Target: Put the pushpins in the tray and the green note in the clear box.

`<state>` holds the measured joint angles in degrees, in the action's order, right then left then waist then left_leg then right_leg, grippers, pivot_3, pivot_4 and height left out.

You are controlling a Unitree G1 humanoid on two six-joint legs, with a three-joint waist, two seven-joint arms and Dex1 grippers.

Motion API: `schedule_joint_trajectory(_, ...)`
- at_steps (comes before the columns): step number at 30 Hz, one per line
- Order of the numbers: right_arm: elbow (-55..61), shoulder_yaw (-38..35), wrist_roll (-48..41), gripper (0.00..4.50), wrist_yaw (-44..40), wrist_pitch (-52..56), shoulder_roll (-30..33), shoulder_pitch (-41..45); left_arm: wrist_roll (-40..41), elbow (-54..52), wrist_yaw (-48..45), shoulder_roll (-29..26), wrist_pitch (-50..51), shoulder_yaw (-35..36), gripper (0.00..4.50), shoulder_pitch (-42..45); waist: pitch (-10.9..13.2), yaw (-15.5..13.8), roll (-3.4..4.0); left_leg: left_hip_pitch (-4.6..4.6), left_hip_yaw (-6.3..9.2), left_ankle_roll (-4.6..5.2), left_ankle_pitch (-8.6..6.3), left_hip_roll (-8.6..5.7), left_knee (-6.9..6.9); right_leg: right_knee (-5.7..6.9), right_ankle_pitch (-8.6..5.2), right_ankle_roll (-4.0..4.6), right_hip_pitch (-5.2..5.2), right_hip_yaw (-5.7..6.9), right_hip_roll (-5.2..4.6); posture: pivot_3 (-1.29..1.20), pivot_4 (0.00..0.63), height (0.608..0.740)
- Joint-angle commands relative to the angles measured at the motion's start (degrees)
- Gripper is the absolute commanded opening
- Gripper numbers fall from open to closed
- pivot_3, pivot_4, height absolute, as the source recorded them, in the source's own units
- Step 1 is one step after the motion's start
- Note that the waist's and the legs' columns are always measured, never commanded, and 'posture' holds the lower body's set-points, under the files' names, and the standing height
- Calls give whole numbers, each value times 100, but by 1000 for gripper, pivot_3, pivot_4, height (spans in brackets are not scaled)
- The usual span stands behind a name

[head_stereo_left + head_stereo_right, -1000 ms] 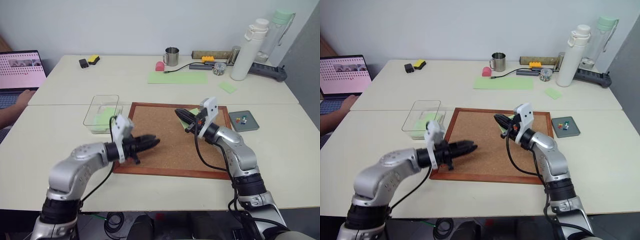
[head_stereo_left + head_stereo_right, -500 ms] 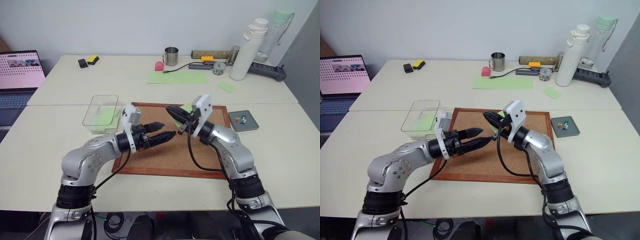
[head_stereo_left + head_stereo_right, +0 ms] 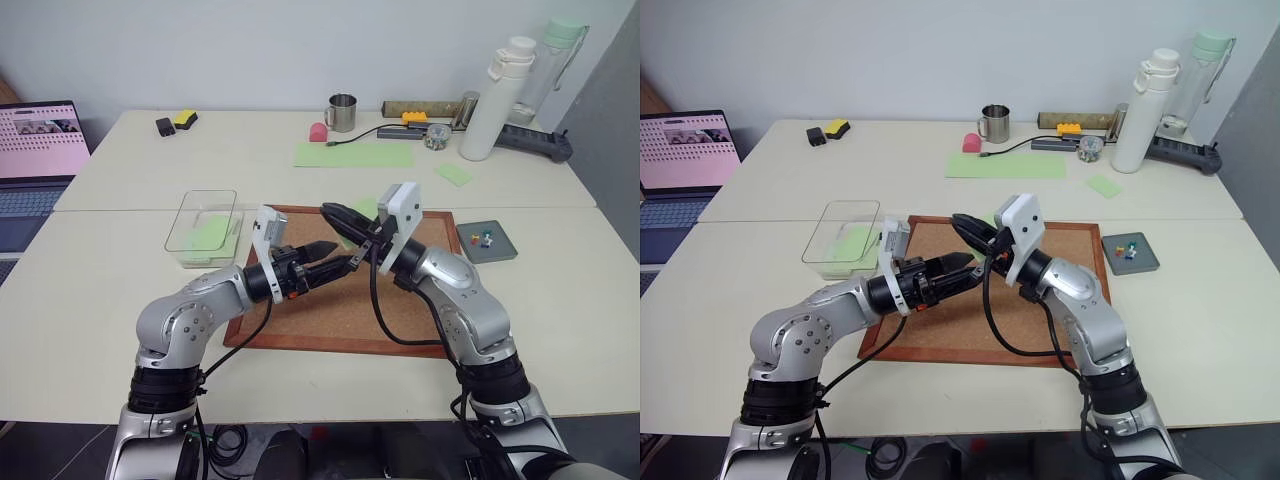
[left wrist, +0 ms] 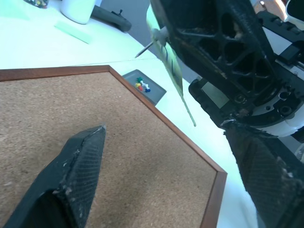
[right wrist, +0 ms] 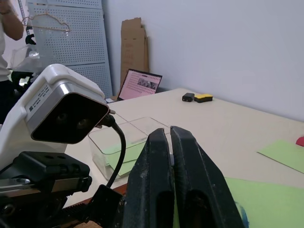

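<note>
My right gripper hovers over the corkboard, shut on the green note, which hangs edge-on in the left wrist view. A white-headed pushpin is stuck through the note. My left gripper is open and points at the right gripper from just below it, with one of its fingers on each side of the note but apart from it. The dark-grey tray lies right of the board with several pushpins in it. The clear box sits left of the board and holds green paper.
The corkboard lies under both grippers. On the far table are a long green sheet, a small green note, a metal mug, a white bottle and a power strip. A laptop stands at the far left.
My left gripper opened and swung right, up to the right gripper. The right gripper lifted the note off the board, moving up and left. A person's hand by the laptop has gone.
</note>
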<state>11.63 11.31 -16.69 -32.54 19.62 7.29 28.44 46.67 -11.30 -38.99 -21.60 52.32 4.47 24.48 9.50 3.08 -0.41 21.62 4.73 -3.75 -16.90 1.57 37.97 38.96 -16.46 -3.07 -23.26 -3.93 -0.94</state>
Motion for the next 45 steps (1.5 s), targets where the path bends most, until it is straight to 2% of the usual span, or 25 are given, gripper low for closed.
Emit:
schedule_joint_trajectory(1, 423, 140, -110, 0, -61, 52, -27, -88, 161, 38, 149, 53, -33, 274, 3124, 225, 0, 3, 0, 0, 1, 0, 0, 0, 0, 0, 0, 0, 0, 0, 0, 0, 150, 740)
schedule_joint_trajectory(4, 485, 173, -126, 0, -50, 84, -13, -144, 170, 71, 159, 50, -30, 286, 2403, 253, 0, 3, -1, 1, 0, 0, 0, 0, 0, 0, 0, 0, -2, 0, 0, 0, 150, 740)
schedule_joint_trajectory(11, 538, 202, -138, 0, -34, 110, -28, -158, 264, 36, 133, 53, -20, 296, 985, 232, 0, -2, -1, 2, 1, -1, 0, -1, 0, 0, 0, 0, -1, 1, -1, 0, 150, 740)
schedule_joint_trajectory(14, 538, 204, -138, 0, -37, 112, -27, -161, 334, -14, 149, 55, -19, 302, 546, 220, 0, -2, -1, 2, 1, -1, 1, -1, 0, 0, 0, 0, -1, 1, -1, 0, 150, 740)
schedule_joint_trajectory(16, 521, 212, -136, 0, -40, 105, -32, -175, 378, -39, 165, 55, -28, 305, 47, 223, 0, -2, -1, 2, 2, -1, 0, -1, 0, -1, 0, 0, -2, 1, -1, 0, 150, 740)
schedule_joint_trajectory(23, 488, 209, -106, 0, 3, 52, -74, -181, 453, -69, 325, 53, 5, 390, 5, 99, 0, 0, -1, 2, 1, -1, 1, -1, 0, -1, 0, 0, -1, 1, -1, 0, 150, 740)
schedule_joint_trajectory(29, 537, 115, -114, 0, 57, 58, -79, -116, 283, 432, 841, 127, -54, 623, 5, 143, 0, -3, -1, 2, 1, -1, 0, -2, 0, -1, 0, 0, -1, 1, -2, 0, 150, 740)
schedule_joint_trajectory(38, 616, -7, -73, 0, 216, 34, -44, -119, 311, 518, 907, 195, -74, 662, 5, 309, 1, -10, -2, 5, 5, -2, 1, -3, 0, -2, 0, 0, -2, 5, -3, 0, 150, 740)
schedule_joint_trajectory(45, 801, -289, -153, 0, 328, 226, 267, -272, 146, 99, 739, -182, -121, 571, 5, 267, 2, -9, -4, 6, 5, -2, 1, -3, 0, -2, 0, 0, -2, 5, -3, 0, 150, 740)
